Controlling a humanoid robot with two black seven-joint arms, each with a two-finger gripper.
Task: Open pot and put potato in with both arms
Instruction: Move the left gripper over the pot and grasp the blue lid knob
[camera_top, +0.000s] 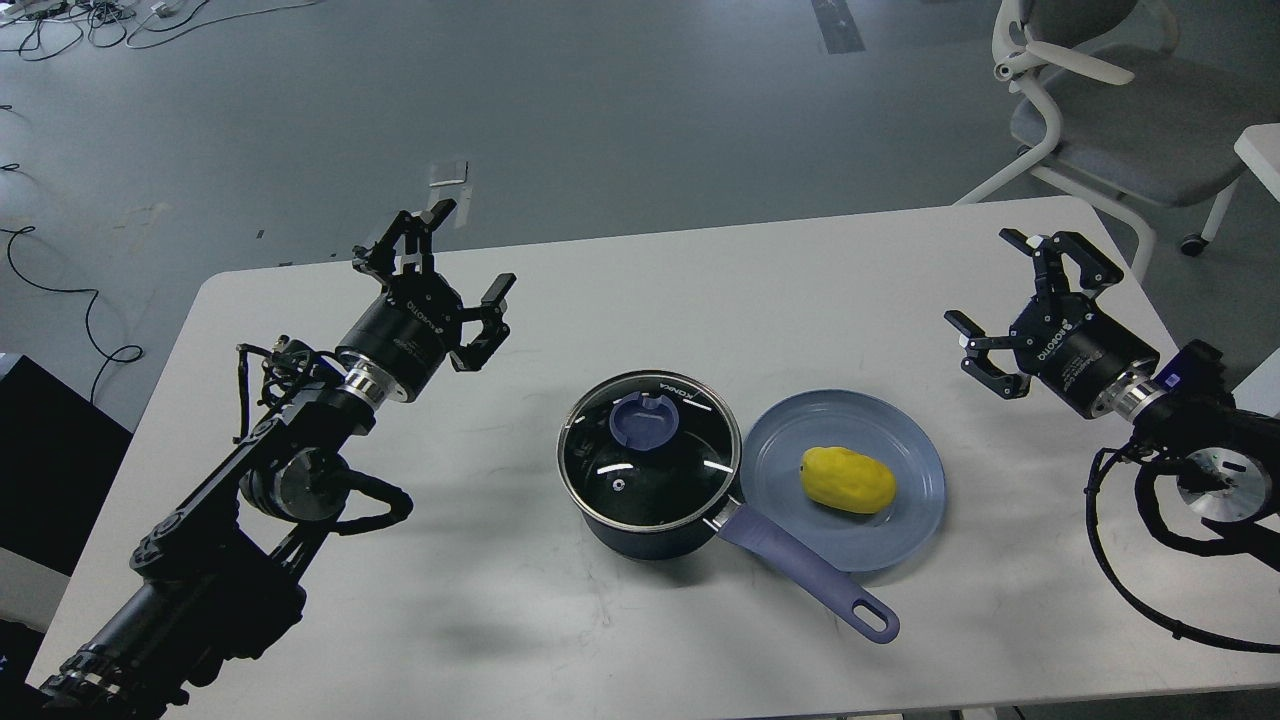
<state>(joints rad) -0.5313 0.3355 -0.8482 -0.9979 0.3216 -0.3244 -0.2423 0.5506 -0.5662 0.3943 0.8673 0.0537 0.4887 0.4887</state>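
The dark pot (650, 530) stands near the middle of the white table (700, 290), its glass lid with a blue knob (643, 420) resting on top and its periwinkle handle (810, 580) pointing toward the front right. Just right of it, the yellow potato (848, 480) lies on a flat light-blue plate (905, 535). My left gripper (462, 260) hovers open, up and to the left of the pot, holding nothing. At the table's right edge my right gripper (985, 285) is also open and empty, well clear of the plate.
A grey office chair (1110, 110) stands on the floor beyond the table's far right corner. Cables (60, 290) trail over the floor at the left. Bare tabletop lies behind the pot and in front of it.
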